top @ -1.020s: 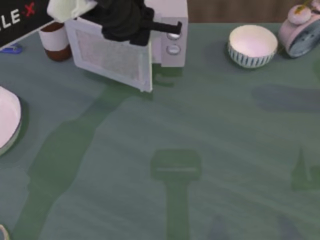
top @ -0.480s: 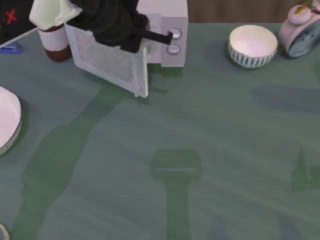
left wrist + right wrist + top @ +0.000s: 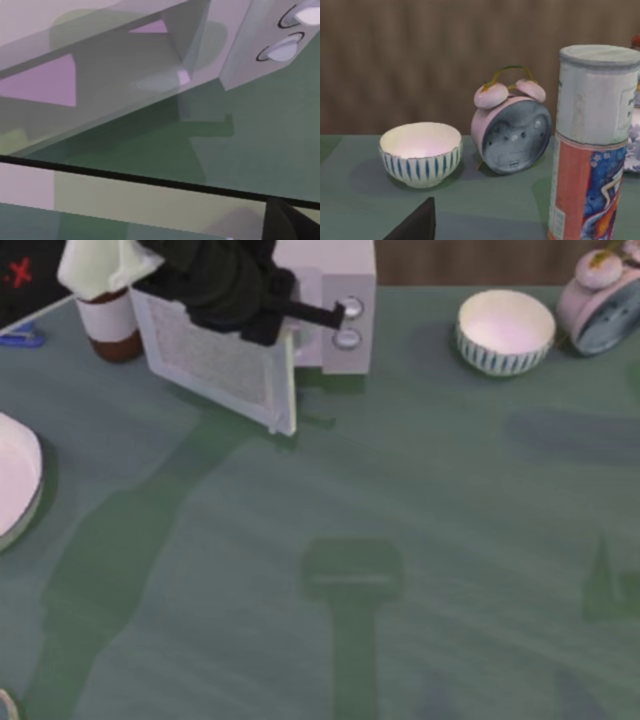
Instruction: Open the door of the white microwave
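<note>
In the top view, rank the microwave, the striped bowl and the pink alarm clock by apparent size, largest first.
1. white microwave, partly hidden by the left arm.
2. striped bowl.
3. pink alarm clock, though the frame edge cuts it off, so bowl versus clock is unsure.

**Surfaces and finishes on the table**

The white microwave (image 3: 335, 300) has a smooth, matt casing like painted metal or plastic; its two knobs (image 3: 348, 324) look silvery and polished. The door (image 3: 215, 355) carries a grey, speckled mesh-like window in a smooth white frame. The table (image 3: 450, 520) is dull green with a faint streaked grain. At the far right edge, the striped bowl (image 3: 421, 152) looks like glazed ceramic, the pink alarm clock (image 3: 512, 132) faintly glossy, and the can (image 3: 590, 145) wears a printed paper-like label.
</note>
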